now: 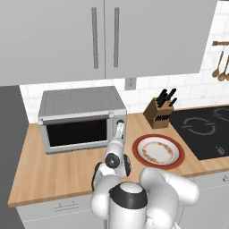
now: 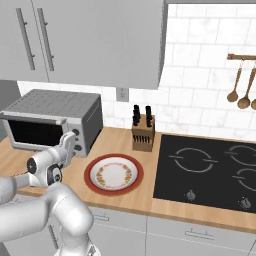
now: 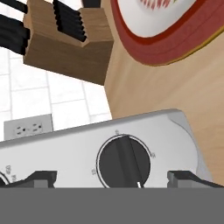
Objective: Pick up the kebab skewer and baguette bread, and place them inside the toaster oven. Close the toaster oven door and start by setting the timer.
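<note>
Reaching toward the right panel of the toaster oven [image 1: 80, 117], I hold my gripper [image 3: 113, 177] right at one of its round knobs [image 3: 124, 162]. In the hand view that dark knob sits between my two fingertips [image 3: 39, 177], which stand far apart on either side of it; my jaws are spread wide and hold nothing. I cannot tell whether either tip touches the panel. The knob's bar-shaped grip runs close to straight along the view, with a small white mark at its near end.

From the left base view, my arm rises from the lower edge and the gripper [image 1: 120, 129] meets the oven's front at its right end. The toaster oven door [image 1: 77, 132] is shut, its dark glass window facing me. The kebab skewer and the baguette bread I cannot make out through that glass.

The oven stands on a wooden counter [image 1: 53, 172] at the left, against the white tiled wall. Just to its right lies a red-rimmed plate [image 1: 158, 151] with a flowery pattern and no food on it. Behind the plate a wooden knife block [image 1: 159, 112] holds dark-handled knives. A black cooktop [image 2: 207, 172] is set into the counter further right, and wooden spoons [image 2: 239, 90] hang on the wall above it. A wall socket [image 1: 130, 83] sits under the grey upper cabinets [image 1: 103, 38].
</note>
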{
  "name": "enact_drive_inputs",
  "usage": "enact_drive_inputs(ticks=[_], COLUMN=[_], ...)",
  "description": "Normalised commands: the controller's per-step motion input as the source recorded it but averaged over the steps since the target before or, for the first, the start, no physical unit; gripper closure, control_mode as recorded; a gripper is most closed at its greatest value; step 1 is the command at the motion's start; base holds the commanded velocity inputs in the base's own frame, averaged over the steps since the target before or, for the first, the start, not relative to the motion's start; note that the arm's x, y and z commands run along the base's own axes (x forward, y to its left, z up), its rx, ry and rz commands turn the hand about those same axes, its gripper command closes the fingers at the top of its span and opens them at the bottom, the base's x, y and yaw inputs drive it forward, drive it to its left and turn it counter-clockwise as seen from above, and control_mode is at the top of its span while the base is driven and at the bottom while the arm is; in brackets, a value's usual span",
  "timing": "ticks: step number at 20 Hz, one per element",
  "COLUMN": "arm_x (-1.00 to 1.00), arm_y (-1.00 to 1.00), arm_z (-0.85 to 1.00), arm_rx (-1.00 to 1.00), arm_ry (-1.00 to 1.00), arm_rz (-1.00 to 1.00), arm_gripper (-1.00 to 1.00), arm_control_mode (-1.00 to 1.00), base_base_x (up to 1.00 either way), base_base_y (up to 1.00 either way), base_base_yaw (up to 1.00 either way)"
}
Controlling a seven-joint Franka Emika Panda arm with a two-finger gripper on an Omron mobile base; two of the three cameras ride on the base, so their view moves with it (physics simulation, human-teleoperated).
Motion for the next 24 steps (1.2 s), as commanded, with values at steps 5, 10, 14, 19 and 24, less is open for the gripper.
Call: enact_drive_inputs(ticks=[5, 10, 14, 19, 24], arm_x=[0.21, 0.33, 0.06, 0.0, 0.02], arm_y=[0.0, 0.0, 0.0, 0.0, 0.08], arm_z=[-0.63, -0.68, -0.66, -0.63, -0.62], arm_rx=[0.09, 0.11, 0.15, 0.21, 0.26], arm_ry=[0.0, 0.0, 0.0, -0.01, -0.01], arm_rz=[-0.04, -0.02, -0.02, -0.04, -0.11], arm_gripper=[1.0, 1.0, 1.0, 1.0, 1.0], arm_control_mode=[-1.0, -1.0, -1.0, -1.0, -1.0], base_base_x=[0.0, 0.0, 0.0, 0.0, 0.0], base_base_y=[0.0, 0.0, 0.0, 0.0, 0.0], base_base_yaw=[0.0, 0.0, 0.0, 0.0, 0.0])
